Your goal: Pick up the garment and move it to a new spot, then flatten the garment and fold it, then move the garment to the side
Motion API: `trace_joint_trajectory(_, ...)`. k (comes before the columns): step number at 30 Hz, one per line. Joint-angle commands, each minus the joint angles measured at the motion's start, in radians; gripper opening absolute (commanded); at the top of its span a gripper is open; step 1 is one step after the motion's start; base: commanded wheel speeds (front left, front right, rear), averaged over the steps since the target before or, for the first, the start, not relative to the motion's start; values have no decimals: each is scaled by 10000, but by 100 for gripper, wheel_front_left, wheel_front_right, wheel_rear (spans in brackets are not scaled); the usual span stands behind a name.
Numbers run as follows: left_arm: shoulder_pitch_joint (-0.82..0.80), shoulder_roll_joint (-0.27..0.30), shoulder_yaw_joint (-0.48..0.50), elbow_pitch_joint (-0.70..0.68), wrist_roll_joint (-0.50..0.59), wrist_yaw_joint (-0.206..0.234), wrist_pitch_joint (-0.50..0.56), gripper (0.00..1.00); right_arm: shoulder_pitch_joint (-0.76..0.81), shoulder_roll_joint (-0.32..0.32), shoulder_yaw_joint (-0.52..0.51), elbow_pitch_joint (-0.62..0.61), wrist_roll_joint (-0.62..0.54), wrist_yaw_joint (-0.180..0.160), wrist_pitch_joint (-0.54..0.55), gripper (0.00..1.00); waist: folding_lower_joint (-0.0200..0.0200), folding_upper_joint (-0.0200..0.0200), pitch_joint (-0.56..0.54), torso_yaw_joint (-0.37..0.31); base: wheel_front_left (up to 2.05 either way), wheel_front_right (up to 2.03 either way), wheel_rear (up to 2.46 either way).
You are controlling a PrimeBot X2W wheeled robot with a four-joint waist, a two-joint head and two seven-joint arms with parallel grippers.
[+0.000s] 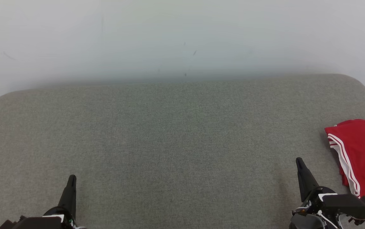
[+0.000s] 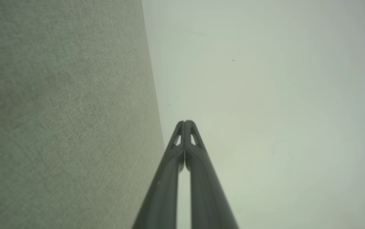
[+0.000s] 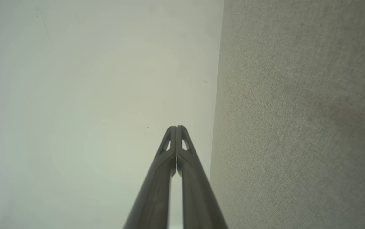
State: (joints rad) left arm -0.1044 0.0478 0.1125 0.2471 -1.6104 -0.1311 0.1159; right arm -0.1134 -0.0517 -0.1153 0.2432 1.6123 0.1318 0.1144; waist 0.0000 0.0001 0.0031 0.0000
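We see red white-striped cloth garment (image 1: 362, 149) at grey fabric tabletop's (image 1: 169, 143) right edge: awaiting pickup, or already set aside. Our left tool (image 1: 71, 177), right tool (image 1: 299, 161) both closed, empty.

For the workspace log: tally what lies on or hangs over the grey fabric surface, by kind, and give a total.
garment, red with white stripes, at the surface's right edge: 1
grippers: 2, the left gripper and the right gripper, both shut and holding nothing
Total: 3
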Motion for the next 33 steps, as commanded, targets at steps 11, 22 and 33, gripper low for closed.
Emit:
trace_joint_trajectory(11,-93,44,37,-38,-45,-9,6,0,100,27,-3,-9,12,-21,32,0,0,-1,0,0,0,0,0)
trace_joint_trajectory(22,-92,44,37,-37,-46,-9,6,0,99,27,-2,-10,13,-21,31,0,0,-1,0,0,0,0,0)
trace_joint_trajectory(33,-92,45,33,-38,-47,-9,5,0,99,27,-2,-9,13,-21,31,0,0,-1,0,0,0,0,0)
